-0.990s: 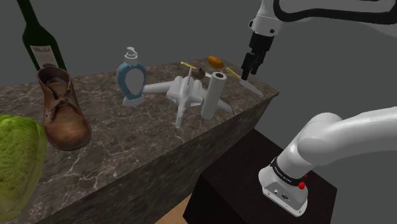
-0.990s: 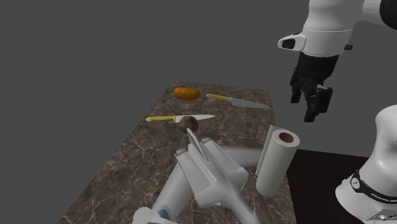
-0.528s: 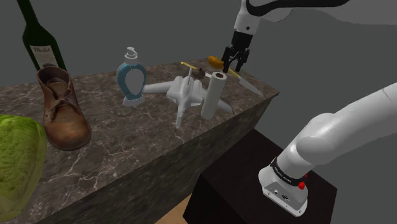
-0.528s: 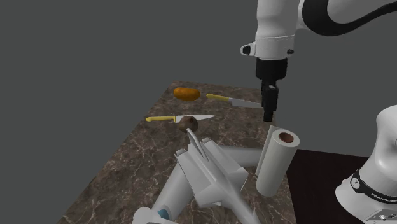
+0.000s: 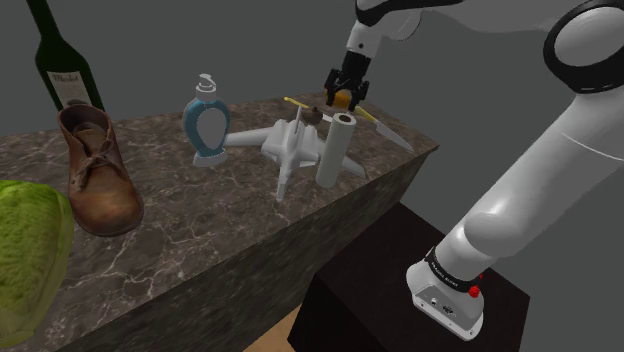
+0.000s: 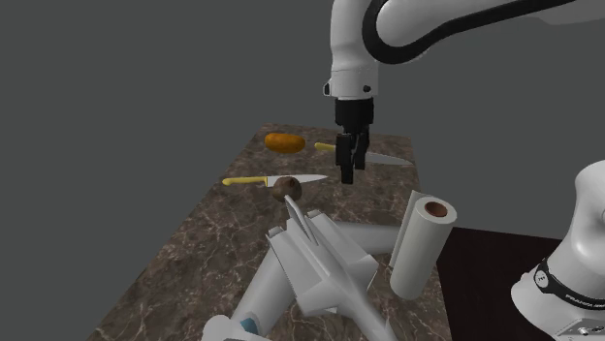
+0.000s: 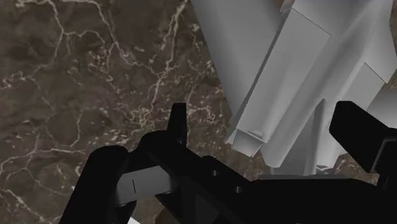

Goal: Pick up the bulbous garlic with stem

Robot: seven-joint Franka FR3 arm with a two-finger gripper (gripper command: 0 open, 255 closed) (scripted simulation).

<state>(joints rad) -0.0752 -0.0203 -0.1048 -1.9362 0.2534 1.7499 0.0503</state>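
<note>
Approaching: the black gripper hangs fingers-down over the marble counter, in the upper middle of the second exterior view, touching nothing.
Pincer: wide and empty. In the wrist view the gripper has its two fingers well apart, with bare counter and the white toy aeroplane beneath them.
Garlic: the garlic is a brown bulb with a short stem. It sits on the counter at the middle of the second exterior view, lower left of the gripper, near it but apart. In the shoulder view the garlic lies at upper centre, just behind the aeroplane.
Neighbours: a yellow-handled knife lies just beside the bulb. A second knife lies behind the gripper, an orange lump is at the far edge, and a paper roll stands at lower right.
Done: by my reading, only the reach to the garlic's end of the counter.
Left: centre over the bulb, descend, close on it, lift. The garlic is not yet touched.
Caution: the knife blade and the aeroplane crowd the bulb, so the fingers probably need a careful line in.
</note>
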